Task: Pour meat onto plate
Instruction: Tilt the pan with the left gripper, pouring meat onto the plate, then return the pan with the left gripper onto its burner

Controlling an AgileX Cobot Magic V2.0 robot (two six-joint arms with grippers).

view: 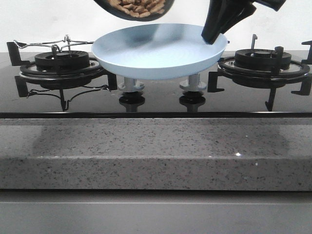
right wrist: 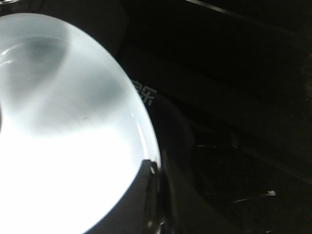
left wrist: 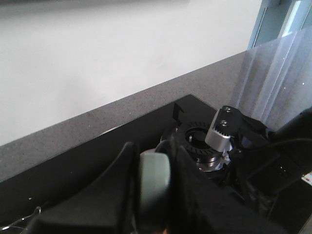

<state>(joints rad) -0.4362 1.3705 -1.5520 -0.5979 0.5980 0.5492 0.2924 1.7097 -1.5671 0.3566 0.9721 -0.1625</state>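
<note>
One pale-blue plate [view: 161, 53] held above the hob between two burners, right gripper [view: 214, 35] clamped on its right rim. One pan [view: 134, 9], handle [left wrist: 153, 183] gripped by left gripper [left wrist: 151, 195], carries meat [view: 139, 6] above the plate's left part.

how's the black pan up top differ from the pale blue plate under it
The black frying pan is dark and tilted, holding tan meat chunks; the round pale-blue plate is light, nearly level and bare. The pan sits higher, cut off by the front view's top edge; the plate shows whole. Both are held above the stove.
</note>
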